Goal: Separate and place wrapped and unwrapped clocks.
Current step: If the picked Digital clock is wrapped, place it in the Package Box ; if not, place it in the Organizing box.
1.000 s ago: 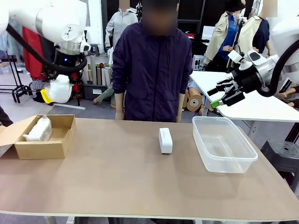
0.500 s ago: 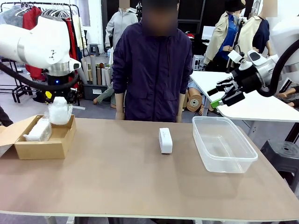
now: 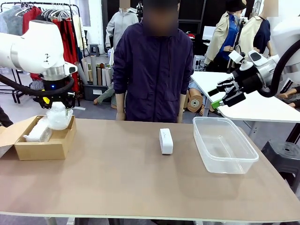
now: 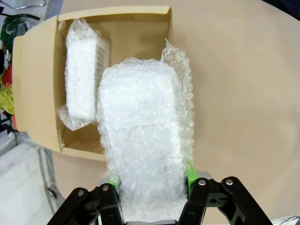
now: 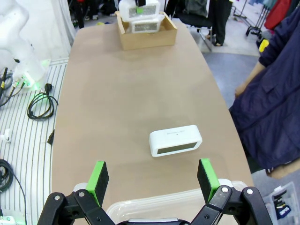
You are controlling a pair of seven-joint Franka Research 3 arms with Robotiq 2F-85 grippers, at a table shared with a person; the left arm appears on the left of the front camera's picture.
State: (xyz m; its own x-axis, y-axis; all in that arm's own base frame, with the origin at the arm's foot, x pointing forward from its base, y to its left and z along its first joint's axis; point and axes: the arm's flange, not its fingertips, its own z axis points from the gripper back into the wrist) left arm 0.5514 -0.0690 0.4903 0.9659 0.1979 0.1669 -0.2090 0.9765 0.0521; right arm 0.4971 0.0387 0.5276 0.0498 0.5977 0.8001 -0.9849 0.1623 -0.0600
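L gripper (image 4: 151,174) clamped, pointing down | R gripper (image 5: 152,174) wide, arm raised

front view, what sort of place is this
Probably a robot lab or workshop sharing space with clothing storage: a rack of hanging garments, paper rolls standing at the back, and a white robot arm at a brown table.

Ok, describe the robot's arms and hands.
The left arm and right arm have smooth white rounded shells with black cables looping alongside. The left hand and right hand are black linkages with bright green pads.
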